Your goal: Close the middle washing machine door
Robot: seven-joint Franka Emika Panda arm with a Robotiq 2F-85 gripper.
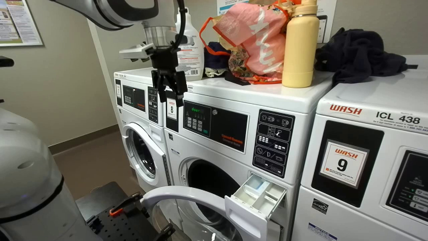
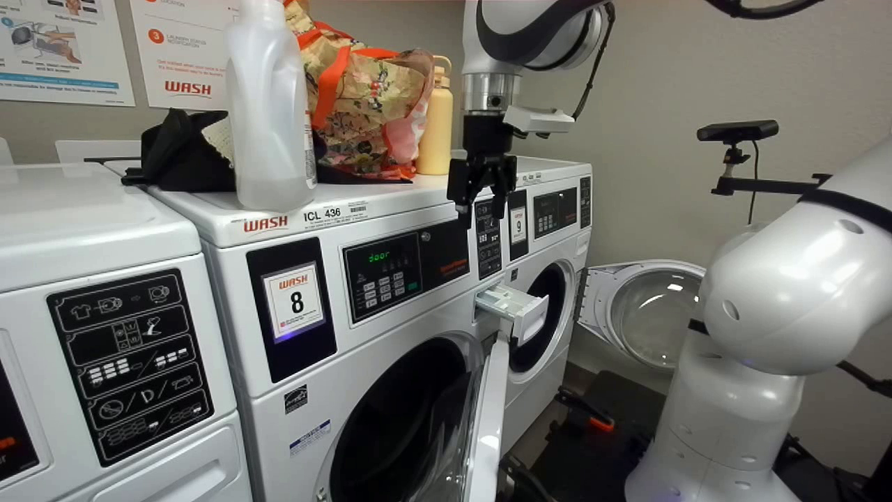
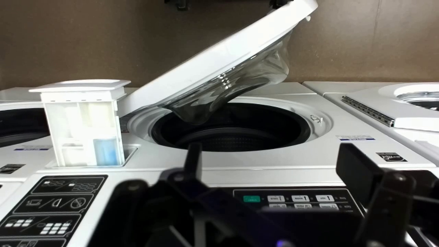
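The middle washing machine door (image 1: 200,194) stands open, swung out from the front of the white machine marked 8 (image 2: 279,390). It also shows edge-on in an exterior view (image 2: 486,425) and in the wrist view (image 3: 219,61), its clear glass bowl facing the dark drum opening (image 3: 236,133). My gripper (image 1: 171,97) points down in front of that machine's black control panel (image 1: 230,129), above the door and apart from it. The gripper also shows in an exterior view (image 2: 481,209). In the wrist view its fingers (image 3: 271,154) are wide apart with nothing between them.
The detergent drawer (image 1: 254,201) is pulled out above the door's hinge side; it also shows in the wrist view (image 3: 84,130). Machine 9's door (image 2: 648,314) hangs open. A detergent bottle (image 2: 268,125), a bag (image 1: 257,40) and a yellow bottle (image 1: 301,50) stand on top.
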